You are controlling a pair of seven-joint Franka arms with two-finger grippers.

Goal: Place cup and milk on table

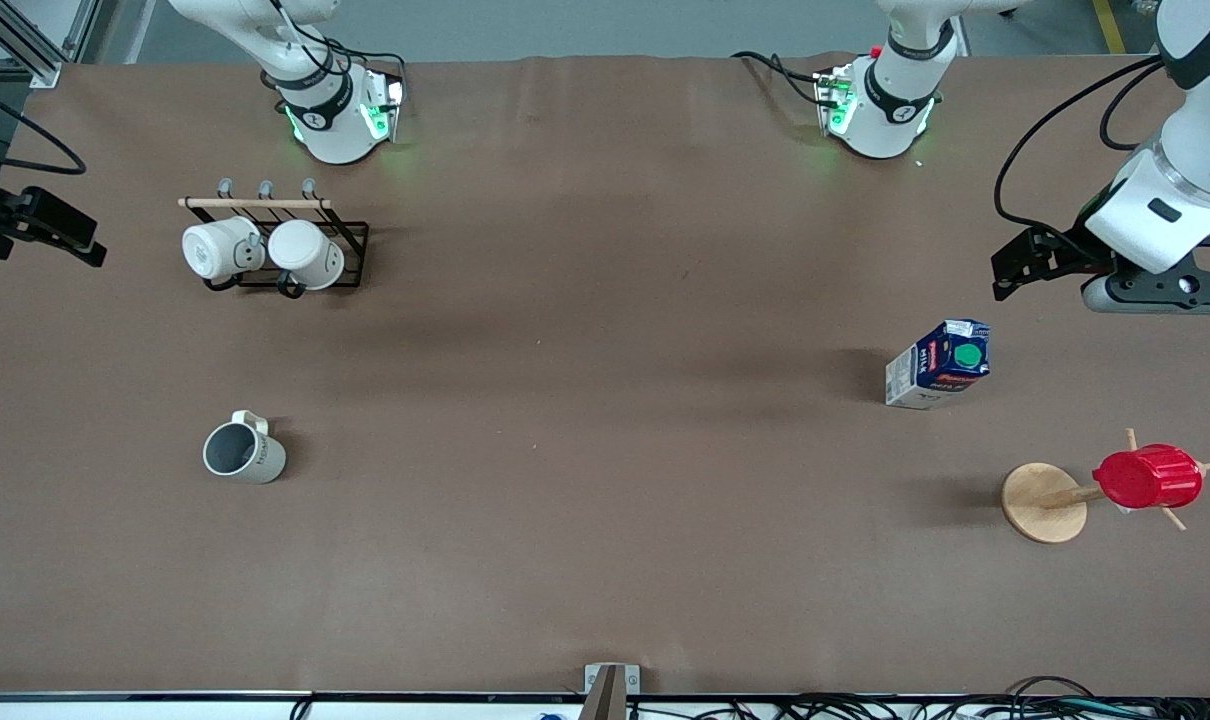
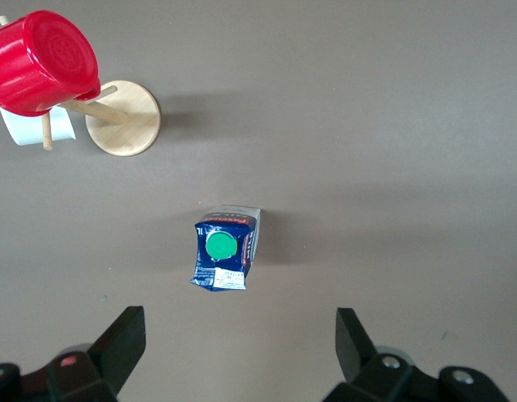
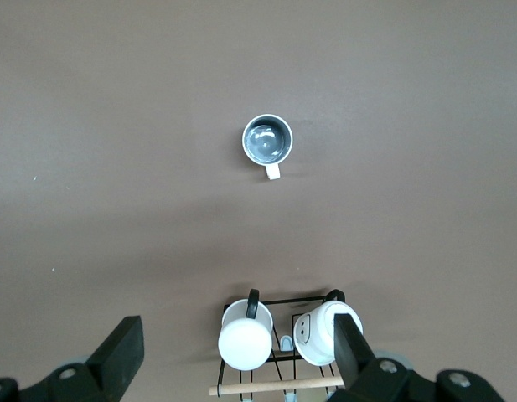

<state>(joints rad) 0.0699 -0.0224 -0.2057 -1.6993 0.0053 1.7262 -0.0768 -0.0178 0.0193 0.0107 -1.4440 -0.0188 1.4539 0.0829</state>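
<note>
Both task items already stand upright on the table (image 1: 585, 400), each under its own arm. Milk (image 1: 940, 365) sits at the left arm's end, long axis vertical, green cap up, farther from the front camera than the red cup (image 1: 1148, 477). Left gripper (image 2: 237, 352) hangs above it, fingers wide apart, holding nothing. Cup (image 1: 243, 453) is at the right arm's end, nearer the camera than the mug rack (image 1: 285, 250). Right gripper (image 3: 237, 356) is over the rack, spread wide, empty.

brown table (image 1: 605, 300); off-white cup (image 1: 244, 455), dark grey inside; blue-white milk (image 1: 940, 364), green cap; red cup (image 1: 1148, 477)
</note>
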